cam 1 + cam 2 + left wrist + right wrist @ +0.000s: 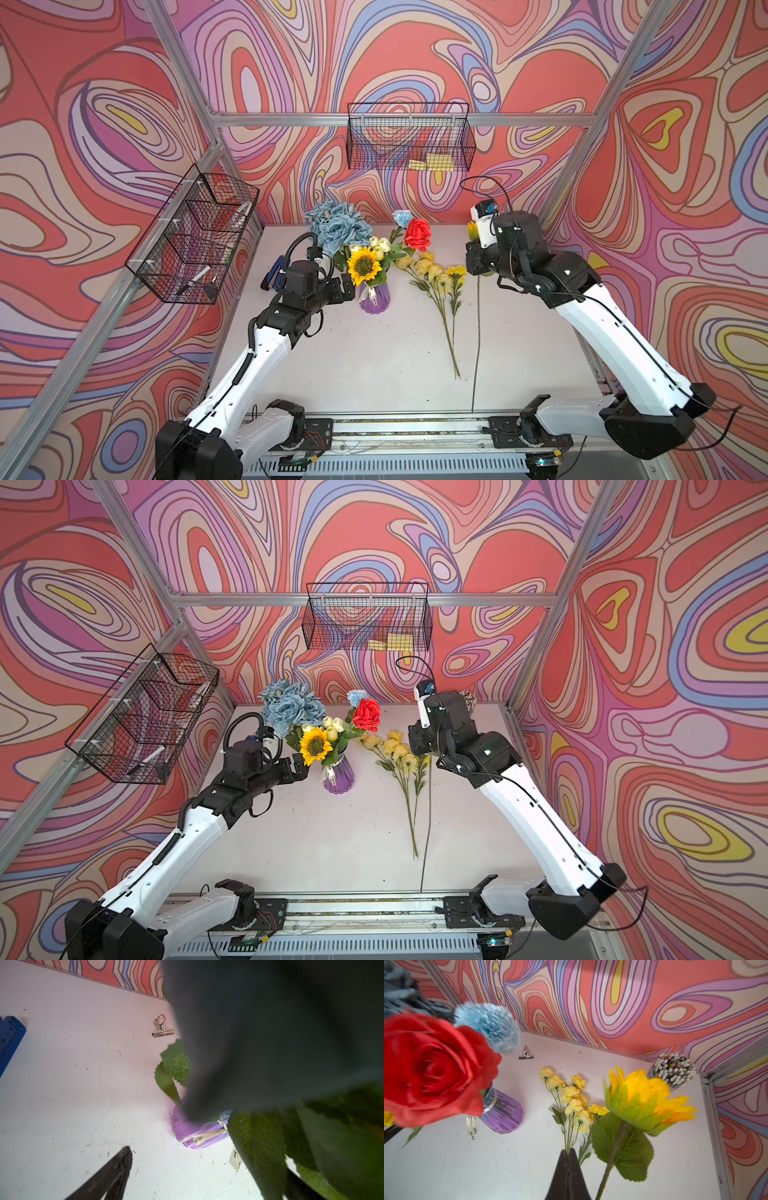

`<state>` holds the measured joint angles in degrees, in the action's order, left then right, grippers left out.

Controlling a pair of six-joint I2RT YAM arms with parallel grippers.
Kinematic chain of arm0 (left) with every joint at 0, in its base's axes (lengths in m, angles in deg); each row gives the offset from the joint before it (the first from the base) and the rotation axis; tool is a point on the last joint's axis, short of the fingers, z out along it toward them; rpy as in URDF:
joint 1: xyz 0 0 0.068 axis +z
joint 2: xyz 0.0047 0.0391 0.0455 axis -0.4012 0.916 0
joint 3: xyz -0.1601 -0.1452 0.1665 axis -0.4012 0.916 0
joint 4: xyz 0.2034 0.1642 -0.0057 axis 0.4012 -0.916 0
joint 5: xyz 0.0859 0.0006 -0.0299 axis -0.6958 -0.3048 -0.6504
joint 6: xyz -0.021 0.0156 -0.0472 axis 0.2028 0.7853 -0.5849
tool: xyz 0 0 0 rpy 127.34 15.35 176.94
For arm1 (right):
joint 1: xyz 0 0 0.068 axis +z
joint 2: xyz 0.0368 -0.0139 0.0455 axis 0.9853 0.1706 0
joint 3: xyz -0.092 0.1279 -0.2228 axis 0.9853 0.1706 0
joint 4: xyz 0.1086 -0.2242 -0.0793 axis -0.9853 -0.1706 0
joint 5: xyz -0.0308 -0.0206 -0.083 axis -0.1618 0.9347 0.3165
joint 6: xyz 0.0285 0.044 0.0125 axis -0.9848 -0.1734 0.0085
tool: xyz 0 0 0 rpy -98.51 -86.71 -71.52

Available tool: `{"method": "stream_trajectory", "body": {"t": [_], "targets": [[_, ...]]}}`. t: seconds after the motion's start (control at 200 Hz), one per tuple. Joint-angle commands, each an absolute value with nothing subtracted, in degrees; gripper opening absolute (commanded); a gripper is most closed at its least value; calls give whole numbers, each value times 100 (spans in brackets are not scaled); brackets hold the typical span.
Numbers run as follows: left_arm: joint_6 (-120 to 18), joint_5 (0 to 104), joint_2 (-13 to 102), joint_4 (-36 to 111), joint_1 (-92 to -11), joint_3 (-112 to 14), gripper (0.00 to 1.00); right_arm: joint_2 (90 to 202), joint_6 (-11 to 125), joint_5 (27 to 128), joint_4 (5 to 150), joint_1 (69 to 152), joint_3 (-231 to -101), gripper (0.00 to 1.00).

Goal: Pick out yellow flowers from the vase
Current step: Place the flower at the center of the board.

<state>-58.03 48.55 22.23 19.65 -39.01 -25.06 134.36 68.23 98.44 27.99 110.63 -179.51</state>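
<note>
Swirl-pattern walls, scuffed white tabletop [374,365]. Progress, by my read: three of four yellow stems are out. Yellow rose spray [424,266] and yellow carnation [456,272] lie flat on the tabletop to the right of the vase [375,297], stems pointing at the front edge. Second sunflower [643,1101] is out of the vase too, up by the right pincer [568,1153]. That pincer is clenched tight. Its wrist view shows the stem running beside the jaws, not visibly between them, so can't confirm a grip. Remaining: one sunflower [364,266] in the vase, among the red rose [417,235], blue blooms [338,226] and cream buds [380,245], which should stay put. Left pincer [347,286] is spread wide and empty, just beside that sunflower and the vase neck, with leaves crowding its camera. Writing: only a script line on the ribbon [207,1135] tied at the vase neck, too small to read. No brand marks legible on arms or vase.
</note>
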Motion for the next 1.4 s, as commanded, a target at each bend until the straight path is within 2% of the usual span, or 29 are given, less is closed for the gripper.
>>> {"method": "stream_trajectory", "body": {"t": [0.0, 0.18, 0.426, 0.911, 0.971, 1.007, 1.067, 1.127, 1.292, 1.392], "targets": [[-5790, 4849, 2176, 2093, -3872, -2600, 94, 13743, 7277, 8852, 3933, 10835, -17514, 0], [-5766, 4827, 2118, 2051, -3870, -2585, 94, 14572, 7721, 7951, 4476, 10419, -17310, 0], [-5733, 4681, 2052, 1988, -3870, -2538, 94, 15561, 7783, 7524, 4748, 10071, -17473, 0], [-5725, 4586, 2076, 1961, -3875, -2536, 95, 16773, 8062, 7718, 4877, 9949, -17826, 0], [-5723, 4571, 2076, 1963, -3872, -2533, 95, 16772, 8018, 7804, 4939, 9941, -17805, 17], [-5724, 4556, 2079, 1973, -3869, -2530, 95, 16752, 7978, 7894, 5037, 9934, -17766, 23], [-5721, 4546, 2078, 1976, -3870, -2533, 95, 16676, 7893, 8018, 5204, 9934, -17674, 26], [-5725, 4537, 2074, 1962, -3876, -2531, 95, 16615, 7849, 7992, 5306, 9916, -17621, 34], [-5701, 4510, 2042, 1968, -3876, -2532, 95, 16508, 7709, 8115, 5350, 9905, -17672, 47], [-5678, 4470, 2033, 1965, -3875, -2540, 95, 16087, 7545, 8250, 5633, 9906, -17470, 53]]}}
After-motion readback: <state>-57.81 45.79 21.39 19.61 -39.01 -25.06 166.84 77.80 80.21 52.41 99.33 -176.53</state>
